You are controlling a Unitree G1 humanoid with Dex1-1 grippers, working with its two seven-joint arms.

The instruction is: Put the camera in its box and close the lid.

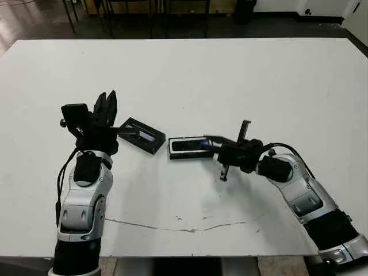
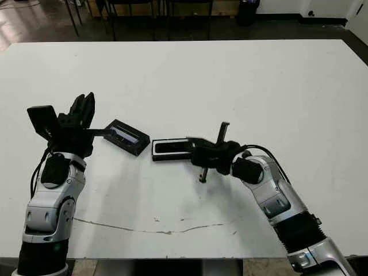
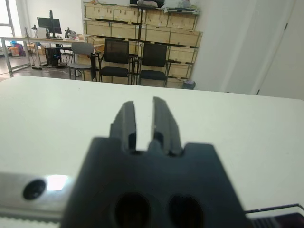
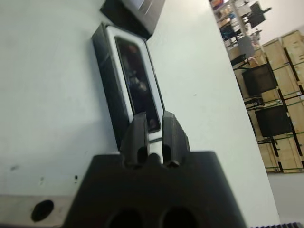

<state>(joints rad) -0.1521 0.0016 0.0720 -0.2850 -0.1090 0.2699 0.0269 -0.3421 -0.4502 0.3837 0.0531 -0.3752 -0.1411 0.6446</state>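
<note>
The box (image 1: 171, 150), black-walled with a white lining, lies at mid-table, and the slim black camera (image 1: 188, 145) rests inside it. In the right wrist view the camera (image 4: 137, 80) fills the box (image 4: 105, 71) lengthwise. My right gripper (image 1: 211, 140) sits at the box's right end with its fingers (image 4: 173, 130) shut just over that end, and nothing shows between them. Left of the box, the black lid (image 1: 141, 135) with its glossy strip lies on the table. My left gripper (image 1: 107, 102) points up and away beside the lid, shut and empty.
A thin crack line (image 1: 184, 227) runs across the white table (image 1: 230, 75) near its front edge. Beyond the far edge stand chairs (image 3: 116, 59) and wooden shelving (image 3: 142, 23). Bare table surface lies behind and to the right of the box.
</note>
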